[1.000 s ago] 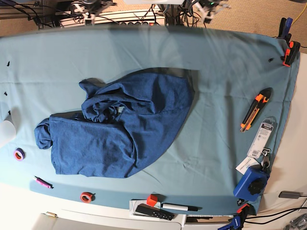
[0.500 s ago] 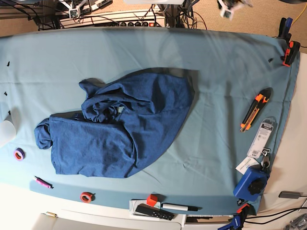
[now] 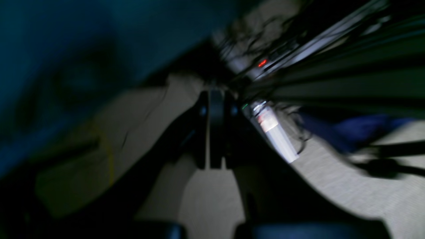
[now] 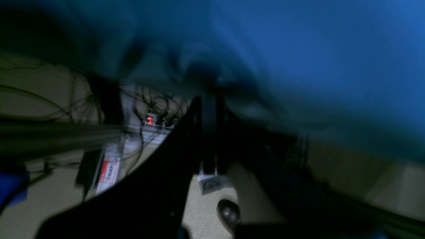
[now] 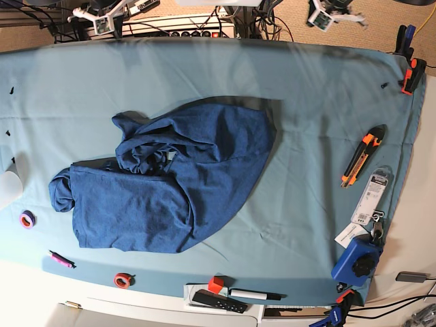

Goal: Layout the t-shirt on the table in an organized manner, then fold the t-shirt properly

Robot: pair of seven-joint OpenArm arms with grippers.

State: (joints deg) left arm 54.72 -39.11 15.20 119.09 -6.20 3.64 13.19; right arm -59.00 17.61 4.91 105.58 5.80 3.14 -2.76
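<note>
Currently the t-shirt (image 5: 170,180) is a crumpled dark navy heathered heap, left of centre on the table (image 5: 320,102), not laid out. Fabric is bunched and twisted at its upper left, with a flatter panel toward the near edge and a rounded lobe to the right. Long axis runs diagonally in the base view, lower left to upper right. Shirt hasn't shifted versus the earlier frames. Both arms sit beyond the far edge, well apart from it; their positions at the top of the frame have changed. Left gripper (image 3: 212,132) jaws together, nothing held. Right gripper (image 4: 207,132) also closed, empty. Wrist views are badly blurred.
</note>
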